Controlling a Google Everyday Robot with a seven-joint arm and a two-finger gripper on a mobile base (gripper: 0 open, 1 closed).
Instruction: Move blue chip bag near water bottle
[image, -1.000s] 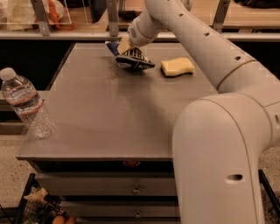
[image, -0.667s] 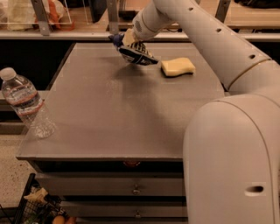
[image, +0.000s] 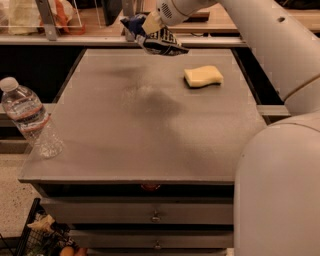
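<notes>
Camera view: claw (image: 149, 25) clamps the crinkly dark navy chip bag (image: 161, 42), which hangs just below it, above the tabletop (image: 150, 135).

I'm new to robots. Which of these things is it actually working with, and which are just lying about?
Part of the job:
- blue chip bag, held in the pincer above the far edge of the table
- water bottle, standing at the table's near left corner

Just lying about:
- yellow sponge, flat on the table towards the far right
</notes>
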